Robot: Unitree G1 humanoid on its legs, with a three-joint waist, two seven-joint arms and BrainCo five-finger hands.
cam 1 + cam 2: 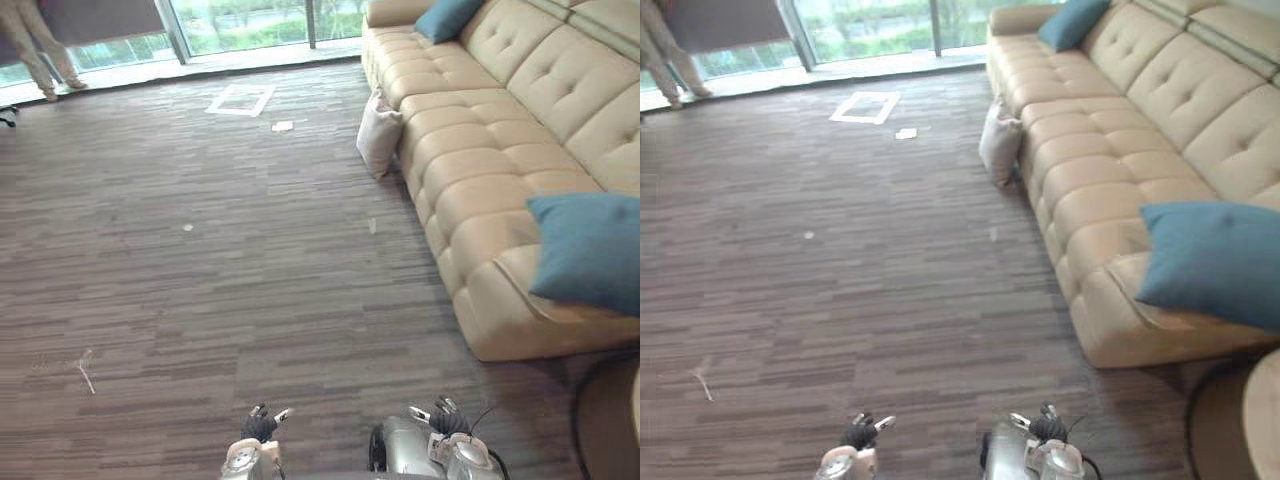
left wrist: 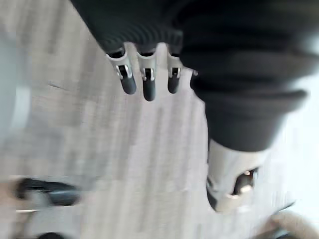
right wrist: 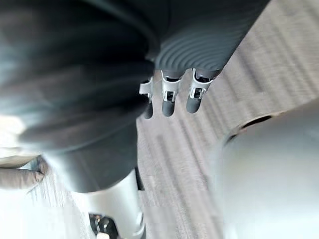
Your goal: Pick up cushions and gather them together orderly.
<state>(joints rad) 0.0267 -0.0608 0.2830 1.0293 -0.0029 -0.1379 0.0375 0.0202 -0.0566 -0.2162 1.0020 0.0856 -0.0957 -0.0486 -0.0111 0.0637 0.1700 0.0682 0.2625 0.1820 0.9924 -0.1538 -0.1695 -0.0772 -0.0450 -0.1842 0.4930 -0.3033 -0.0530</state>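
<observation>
At the near edge of the head views, the left robot hand (image 1: 262, 425) and the right robot hand (image 1: 445, 418) are seen low over a grey striped carpet floor (image 1: 200, 290). In the left wrist view the fingers (image 2: 148, 84) are shown straight and relaxed above bare carpet. The right one's fingers (image 3: 169, 99) are shown the same way. Nothing is held by either robot hand.

Nearest of the task's things, a teal cushion (image 1: 590, 250) is propped on the near end of a long beige tufted sofa (image 1: 500, 160), ahead and well to the right of the right robot hand. Farther along, a pale cushion (image 1: 379, 135) is stood on edge on the floor, its long axis roughly upright, leaned against the sofa's front. At the far end of the seat, a second teal cushion (image 1: 447, 17) is set against the backrest.

All three lie right of centre, so the right robot hand is judged the nearer one, though all are well apart from it. A walk forward and rightward is judged necessary before any grasp.

Beyond, a white sheet (image 1: 241, 99) lies on the floor near the windows, and a person's legs (image 1: 40, 50) are seen at the far left.
</observation>
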